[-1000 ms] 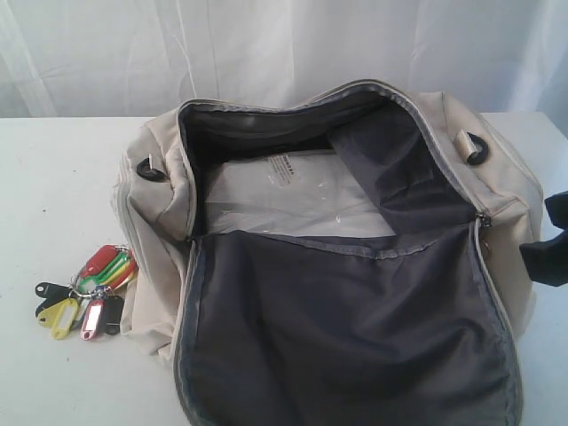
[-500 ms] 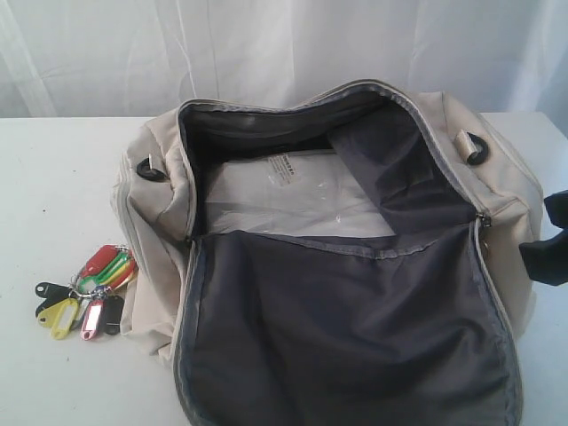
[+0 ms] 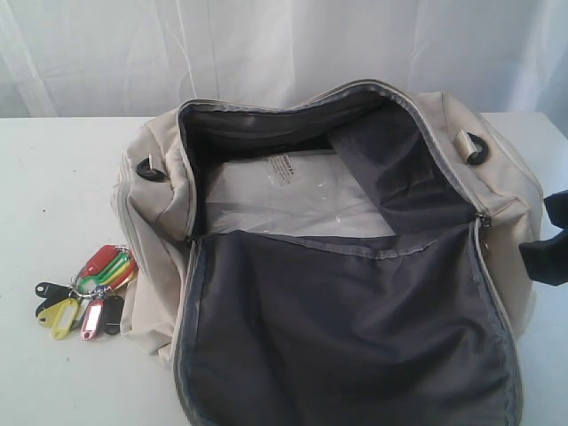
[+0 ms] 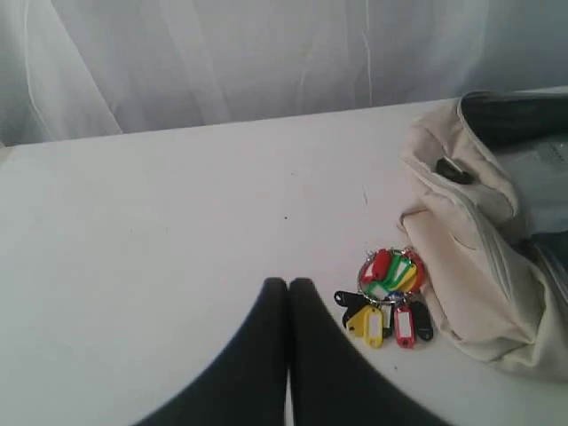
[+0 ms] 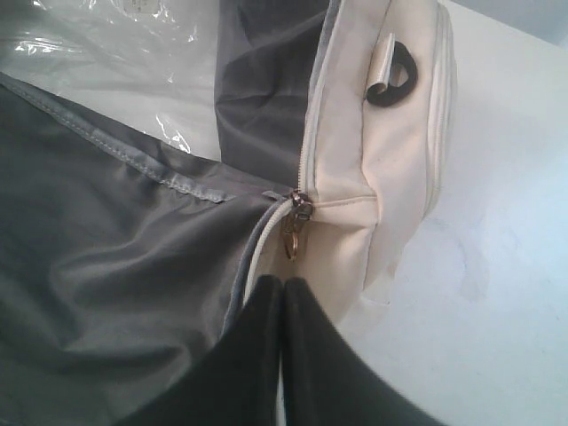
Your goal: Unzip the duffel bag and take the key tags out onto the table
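Recorded matt cream woven cloth on the duffel bag (image 3: 510,200) shell; smooth dark grey lining (image 3: 355,337) with slight sheen. Found glossy, crinkled clear plastic film (image 3: 293,200) inside. Noted glossy coloured plastic on the key tags (image 3: 96,277), dull brassy metal on the zip pull (image 5: 290,235), smooth matt white on the table (image 3: 53,177).

The duffel bag (image 3: 497,177) is cream outside with dark grey lining (image 3: 346,337) and black strap rings (image 3: 477,147). The key tags (image 3: 87,293) are red, green, yellow and black. The counter (image 3: 53,177) is plain white.
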`<action>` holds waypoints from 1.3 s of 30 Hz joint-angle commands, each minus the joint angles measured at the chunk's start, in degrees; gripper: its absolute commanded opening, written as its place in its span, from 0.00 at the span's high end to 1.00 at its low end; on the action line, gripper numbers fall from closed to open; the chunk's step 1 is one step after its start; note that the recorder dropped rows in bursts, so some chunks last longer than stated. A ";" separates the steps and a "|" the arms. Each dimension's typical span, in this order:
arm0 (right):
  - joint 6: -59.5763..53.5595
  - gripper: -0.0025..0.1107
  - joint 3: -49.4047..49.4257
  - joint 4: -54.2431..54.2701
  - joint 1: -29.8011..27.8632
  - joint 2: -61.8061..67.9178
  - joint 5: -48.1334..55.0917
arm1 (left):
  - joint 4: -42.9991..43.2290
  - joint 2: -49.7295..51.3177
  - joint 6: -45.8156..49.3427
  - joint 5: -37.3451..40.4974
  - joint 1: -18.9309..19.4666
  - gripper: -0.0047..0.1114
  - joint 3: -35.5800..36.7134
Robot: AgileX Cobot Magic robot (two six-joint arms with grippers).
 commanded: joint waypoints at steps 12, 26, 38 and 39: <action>0.28 0.98 0.30 0.20 0.16 -0.72 -0.50 | 2.76 -14.52 -0.18 -16.05 -1.20 0.96 29.62; 0.28 0.98 0.30 0.44 0.16 -0.72 -0.41 | 3.68 -14.52 -0.18 -76.05 -1.32 0.96 68.61; 0.28 0.98 0.30 0.32 0.16 -0.72 -0.41 | 4.15 -14.52 -0.18 -55.16 -1.32 0.96 68.61; 0.28 0.98 0.30 0.32 0.16 -0.72 -0.41 | 4.15 -14.52 -0.18 -55.16 -1.32 0.96 68.61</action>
